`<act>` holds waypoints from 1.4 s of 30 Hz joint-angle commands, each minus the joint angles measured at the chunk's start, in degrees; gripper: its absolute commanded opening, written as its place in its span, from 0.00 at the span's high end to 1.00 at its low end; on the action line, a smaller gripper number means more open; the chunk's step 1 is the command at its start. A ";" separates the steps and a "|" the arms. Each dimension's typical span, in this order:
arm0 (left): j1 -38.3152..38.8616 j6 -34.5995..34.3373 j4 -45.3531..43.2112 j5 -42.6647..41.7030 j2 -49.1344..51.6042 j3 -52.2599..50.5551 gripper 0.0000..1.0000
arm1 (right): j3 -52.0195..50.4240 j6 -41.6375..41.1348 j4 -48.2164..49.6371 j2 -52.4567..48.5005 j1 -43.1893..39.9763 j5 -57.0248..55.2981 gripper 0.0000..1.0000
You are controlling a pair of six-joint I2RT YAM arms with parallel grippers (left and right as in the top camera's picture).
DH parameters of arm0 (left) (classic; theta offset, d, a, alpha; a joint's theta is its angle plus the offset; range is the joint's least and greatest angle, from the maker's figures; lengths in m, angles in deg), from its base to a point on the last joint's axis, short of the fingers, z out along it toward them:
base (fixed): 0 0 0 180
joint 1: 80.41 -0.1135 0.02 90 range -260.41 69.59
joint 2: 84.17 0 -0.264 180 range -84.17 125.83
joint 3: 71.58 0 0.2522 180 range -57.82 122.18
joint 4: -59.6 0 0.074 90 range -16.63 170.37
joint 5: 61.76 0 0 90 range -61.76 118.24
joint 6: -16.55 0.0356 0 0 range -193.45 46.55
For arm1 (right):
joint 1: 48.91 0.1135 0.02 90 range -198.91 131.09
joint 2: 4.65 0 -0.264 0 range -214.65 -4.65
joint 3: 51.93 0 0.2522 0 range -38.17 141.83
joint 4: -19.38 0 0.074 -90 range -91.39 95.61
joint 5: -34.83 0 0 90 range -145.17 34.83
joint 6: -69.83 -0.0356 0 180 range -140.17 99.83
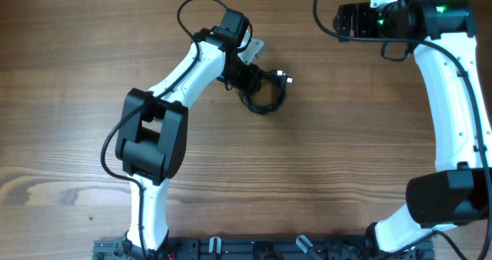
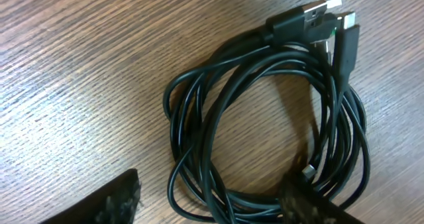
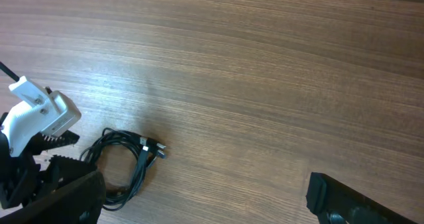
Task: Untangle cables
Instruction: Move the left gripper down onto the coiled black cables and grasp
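Overhead: left gripper down over the coiled cables on the table; right gripper far off, well apart.

Left wrist: fingers spread, straddling the cables; one pad seemingly touching strands, nothing pinched.

Right wrist: jaws wide, empty; cables lower left.

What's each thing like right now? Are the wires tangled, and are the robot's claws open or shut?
cables: wound together in one loose coil, lying flat on the table, not separated.
plug ends: bunched at one edge of the coil, plugged into nothing.
left gripper: open, down at the coil, gripping nothing yet.
right gripper: open, empty, far from the cables.
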 commanded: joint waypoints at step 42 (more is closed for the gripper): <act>3.26 0.83 -4.46 5.33 2.16 -3.32 0.58 | -0.48 -0.70 -0.74 -0.92 -0.17 -0.74 0.00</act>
